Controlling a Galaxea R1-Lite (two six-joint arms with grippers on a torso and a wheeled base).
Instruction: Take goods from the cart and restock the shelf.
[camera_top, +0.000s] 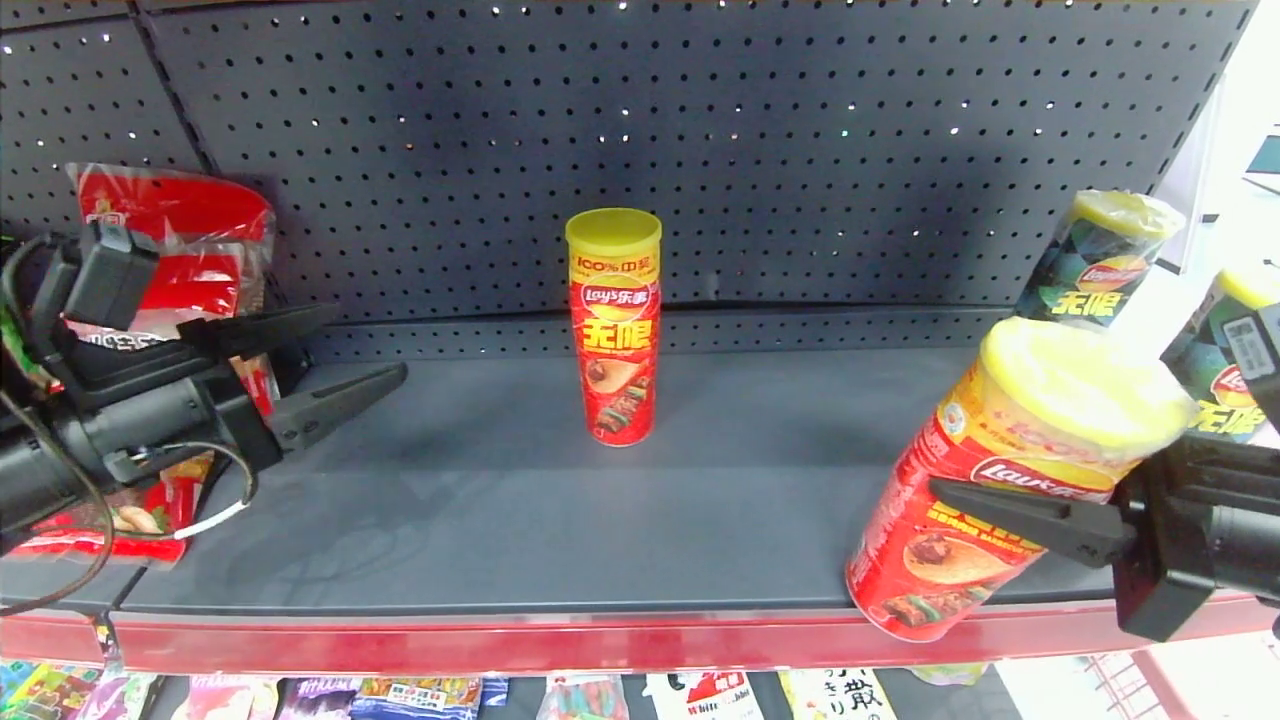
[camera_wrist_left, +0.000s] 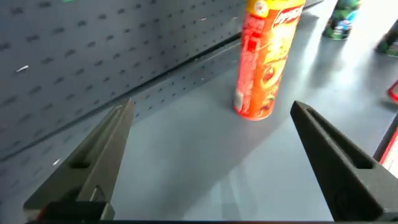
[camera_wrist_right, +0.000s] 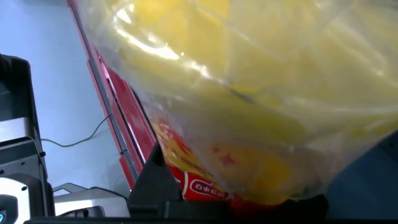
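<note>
One red chips can (camera_top: 612, 330) with a yellow lid stands upright mid-shelf near the pegboard back; it is also in the left wrist view (camera_wrist_left: 267, 56). A second red chips can (camera_top: 930, 560), wrapped in clear film, hangs tilted over the shelf's front right edge, lid toward the right arm. My right gripper (camera_top: 985, 475) is shut on it, with one dark finger (camera_top: 1030, 515) across its side; up close the can (camera_wrist_right: 249, 93) shows its yellow lid. My left gripper (camera_top: 370, 345) is open above the shelf's left part, apart from the upright can, with nothing between its fingers (camera_wrist_left: 93, 168).
The grey shelf (camera_top: 500, 520) has a red front lip (camera_top: 500, 640) and a pegboard back. Red snack bags (camera_top: 170, 240) lean at the far left behind my left arm. Two dark green cans (camera_top: 1100, 255) (camera_top: 1225, 350) stand at the far right. Packets hang below the lip.
</note>
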